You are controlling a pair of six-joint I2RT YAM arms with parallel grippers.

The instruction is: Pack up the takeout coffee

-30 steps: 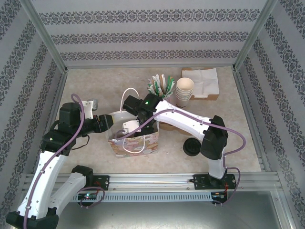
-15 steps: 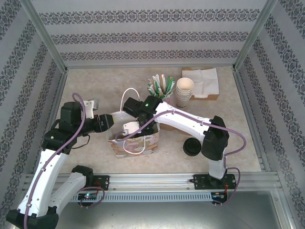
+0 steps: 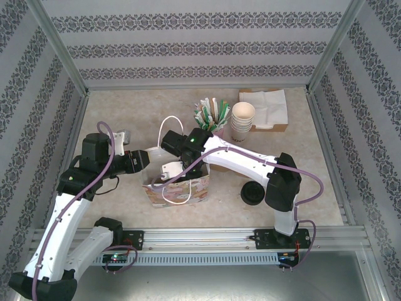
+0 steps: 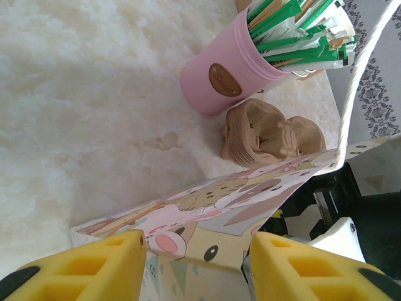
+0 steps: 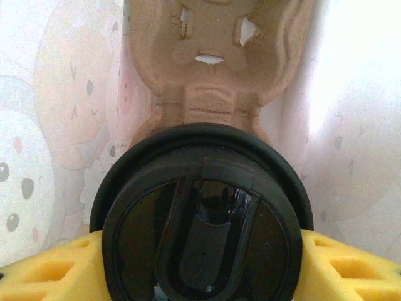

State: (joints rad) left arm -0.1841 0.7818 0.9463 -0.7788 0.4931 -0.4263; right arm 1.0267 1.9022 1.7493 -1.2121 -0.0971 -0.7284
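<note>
Plainly, the packing is about midway. On the worktop (image 3: 125, 116) the printed paper bag (image 3: 188, 191) stands close to the near edge, left of the middle. Its mouth is up so things can go in from above. Down in the bag lies a brown pulp carrier (image 5: 213, 63), likely there to seat the cup and stop it tipping. The takeout coffee (image 5: 203, 226) hangs inside the bag just short of that carrier, black lid toward the wrist camera. The right pincer (image 5: 200, 266) clamps it, with 2 yellow fingers flanking the lid, and a hold from both sides should keep it level on the way down. The left pincer (image 4: 194, 266) sits at the bag's left wall with its 2 fingers apart and the wall's top edge ahead of them, clamping nothing that I can see. I judge it is there to steady the bag and keep the mouth wide.
</note>
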